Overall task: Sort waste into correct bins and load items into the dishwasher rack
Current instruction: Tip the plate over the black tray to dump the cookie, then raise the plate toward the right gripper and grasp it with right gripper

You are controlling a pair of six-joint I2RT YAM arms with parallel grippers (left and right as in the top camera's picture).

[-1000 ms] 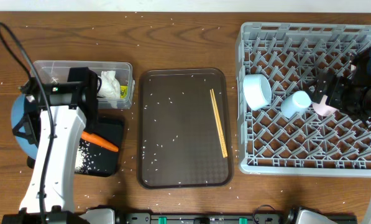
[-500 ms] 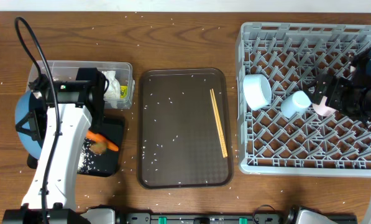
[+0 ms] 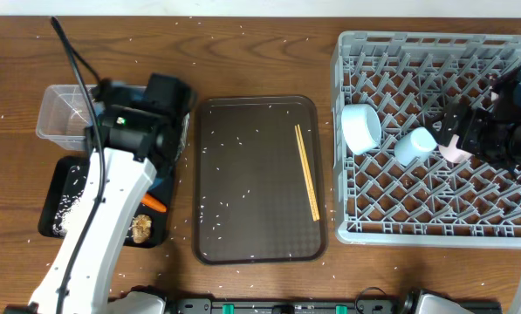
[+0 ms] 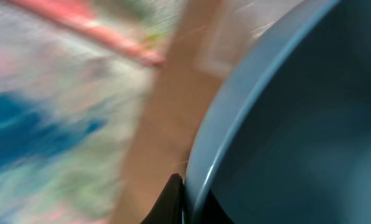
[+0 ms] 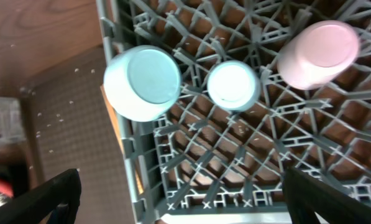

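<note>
The left wrist camera gives me what the overhead cannot. The blue plate (image 4: 284,124) fills the right half of its picture, and its pale rim is sharp while everything behind is a smear. One dark tip of the left fingers (image 4: 173,200) lies against that rim at the bottom edge. They look clamped on the plate, with the second tip on the rim's other side. From above, the left arm (image 3: 112,201) covers the plate, just left of the serving tray (image 3: 258,235).

The right wrist camera shows the right fingers (image 5: 51,199) spread wide with nothing between them, over the dishwasher rack (image 5: 191,155). Beyond the tips, well clear of them, the white bowl (image 5: 141,83), the light blue cup (image 5: 233,86) and the pink cup (image 5: 317,53) sit in a row among the pegs.

Only the overhead lays out the bench (image 3: 260,52). Left of the serving tray's near half lies the black tray (image 3: 52,187), holding white rice (image 3: 68,205), the carrot (image 3: 154,203) and the brown lump (image 3: 141,228). Beyond it, left of the serving tray's far corner, stands the clear tub (image 3: 64,113), partly under the arm. The chopsticks (image 3: 307,172) lie together on the serving tray's right side, and the rack stands just right of the serving tray.
</note>
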